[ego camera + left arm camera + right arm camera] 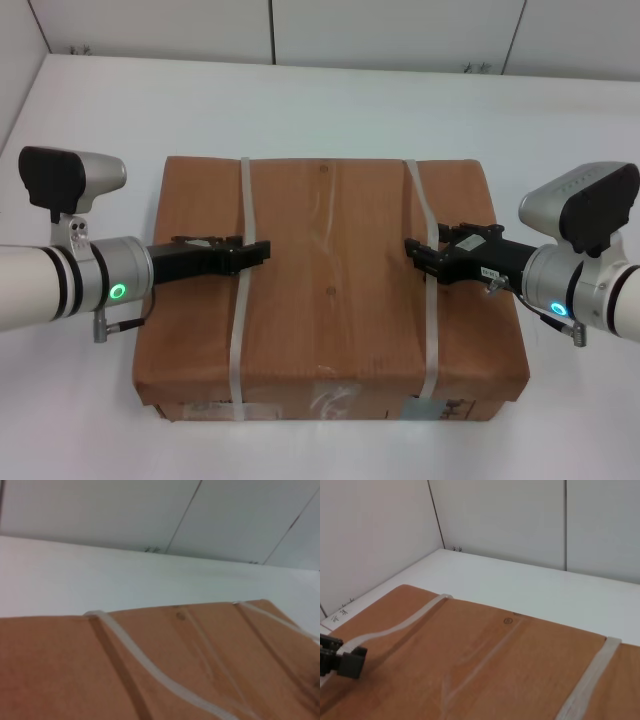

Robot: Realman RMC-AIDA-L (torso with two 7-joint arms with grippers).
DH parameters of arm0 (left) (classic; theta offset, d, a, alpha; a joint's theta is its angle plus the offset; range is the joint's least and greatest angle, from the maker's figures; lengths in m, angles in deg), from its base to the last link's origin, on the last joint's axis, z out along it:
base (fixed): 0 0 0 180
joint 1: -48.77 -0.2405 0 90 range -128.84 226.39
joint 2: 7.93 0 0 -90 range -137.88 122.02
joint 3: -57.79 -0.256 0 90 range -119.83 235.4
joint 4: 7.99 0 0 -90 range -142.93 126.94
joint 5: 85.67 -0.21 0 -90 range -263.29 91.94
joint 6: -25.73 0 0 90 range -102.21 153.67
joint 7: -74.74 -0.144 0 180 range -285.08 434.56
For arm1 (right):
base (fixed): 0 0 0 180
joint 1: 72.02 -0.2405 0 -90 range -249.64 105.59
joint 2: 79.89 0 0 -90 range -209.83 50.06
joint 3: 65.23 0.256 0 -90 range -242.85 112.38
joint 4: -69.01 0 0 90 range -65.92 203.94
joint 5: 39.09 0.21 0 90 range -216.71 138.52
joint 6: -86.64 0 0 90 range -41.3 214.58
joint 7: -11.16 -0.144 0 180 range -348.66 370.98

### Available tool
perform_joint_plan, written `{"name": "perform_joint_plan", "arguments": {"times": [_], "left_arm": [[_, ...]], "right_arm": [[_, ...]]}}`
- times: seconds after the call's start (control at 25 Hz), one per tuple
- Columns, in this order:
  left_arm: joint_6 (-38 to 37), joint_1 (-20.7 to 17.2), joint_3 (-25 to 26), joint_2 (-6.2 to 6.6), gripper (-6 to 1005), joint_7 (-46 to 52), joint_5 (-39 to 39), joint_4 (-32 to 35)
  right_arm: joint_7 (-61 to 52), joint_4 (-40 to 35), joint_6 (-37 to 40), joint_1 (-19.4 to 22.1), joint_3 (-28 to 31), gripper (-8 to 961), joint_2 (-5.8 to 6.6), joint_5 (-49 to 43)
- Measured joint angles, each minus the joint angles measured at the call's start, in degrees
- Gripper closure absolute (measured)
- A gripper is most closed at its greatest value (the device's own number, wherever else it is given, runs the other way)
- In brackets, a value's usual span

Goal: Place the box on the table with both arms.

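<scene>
The brown cardboard box [330, 260] lies flat on the white table [330, 100], its labels facing me. Two white straps bind it. My left gripper [258, 250] reaches in from the left and is opening around the left strap [240, 330] at mid-length over the top. My right gripper [415, 252] reaches in from the right and is opening around the right strap [430, 330], which kinks at the fingers. In the right wrist view the left gripper [342, 660] shows with the wavy left strap [395, 627] running to it. The left wrist view shows the box top [200, 655] and the raised strap [150, 667].
White wall panels [400, 30] stand along the table's far edge, and a side wall [370, 540] closes the left. Bare tabletop surrounds the box on the far, left and right sides. The box's front side is close to the table's near edge.
</scene>
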Motion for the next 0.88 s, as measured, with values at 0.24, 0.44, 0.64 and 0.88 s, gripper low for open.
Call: {"name": "perform_joint_plan", "arguments": {"times": [0.24,0.44,0.64,0.88], "left_arm": [[1.6,-0.1,-0.5,-0.01,474,0.4,-0.1,0.0],[1.4,-0.2,-0.5,0.21,325,0.4,0.1,-0.3],[-3.2,-0.7,-0.1,0.89,202,-0.2,0.6,-0.7],[-13.3,-2.5,0.4,2.71,175,-4.6,4.1,-1.6]], "right_arm": [[0.1,-0.3,0.4,1.3,2.0,448,0.00,0.1],[0.4,-2.5,4.9,3.9,5.7,434,0.01,0.1],[0.1,-5.7,10.5,6.5,9.9,432,0.24,0.1],[0.9,-10.6,22.4,8.4,10.6,430,0.29,0.0]]}}
